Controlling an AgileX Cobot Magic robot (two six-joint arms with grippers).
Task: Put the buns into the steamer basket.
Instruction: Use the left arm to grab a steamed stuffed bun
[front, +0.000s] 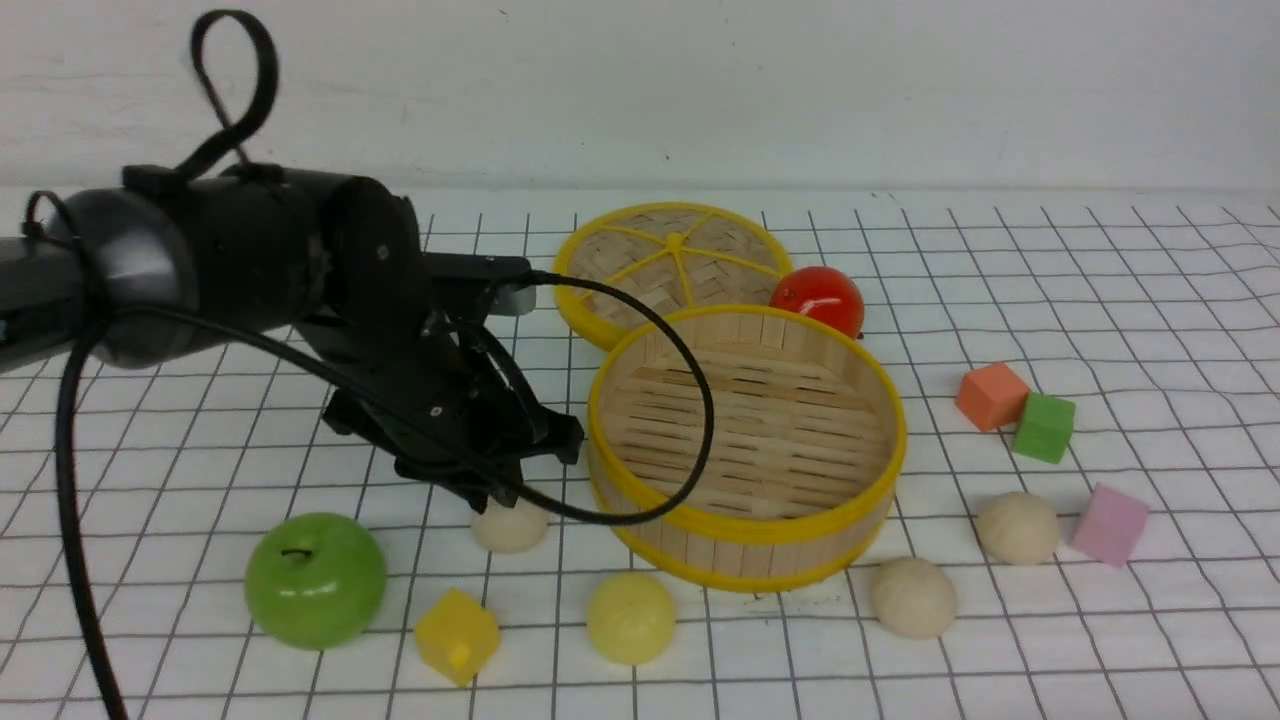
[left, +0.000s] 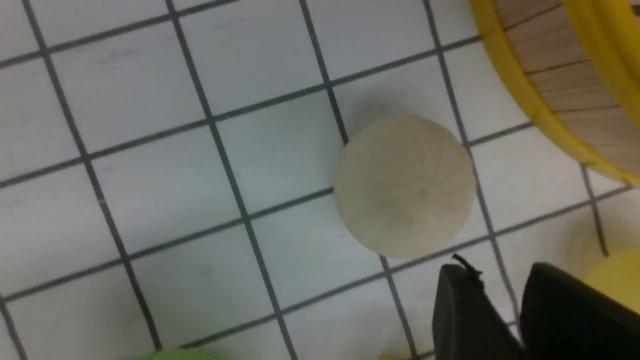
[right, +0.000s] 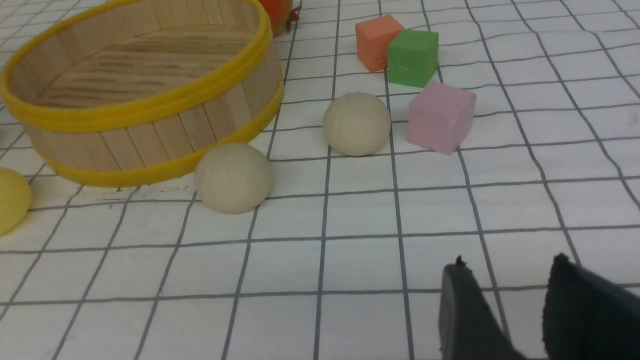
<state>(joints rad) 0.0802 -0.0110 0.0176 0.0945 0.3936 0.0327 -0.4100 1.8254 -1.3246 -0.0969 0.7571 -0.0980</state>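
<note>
The steamer basket (front: 640, 505) stands empty at the table's middle, and shows in the right wrist view (right: 150, 107) too. Three cream buns (front: 510, 527) (front: 913, 597) (front: 1017, 527) and one pale yellow bun (front: 630, 617) lie on the cloth around its front. My left gripper (front: 500, 490) hangs just above the left cream bun (left: 405, 186), jaws a little apart and empty (left: 495, 272). My right gripper (right: 507, 270) is open and empty, low over the cloth, short of two cream buns (right: 233, 177) (right: 356, 123). It is out of the front view.
A flat woven lid (front: 672, 265) and a red fruit (front: 818, 298) lie behind the basket. A green apple (front: 315, 578) and a yellow cube (front: 457, 635) sit front left. Orange (front: 991, 395), green (front: 1043, 427) and pink (front: 1110, 523) cubes sit right of the basket.
</note>
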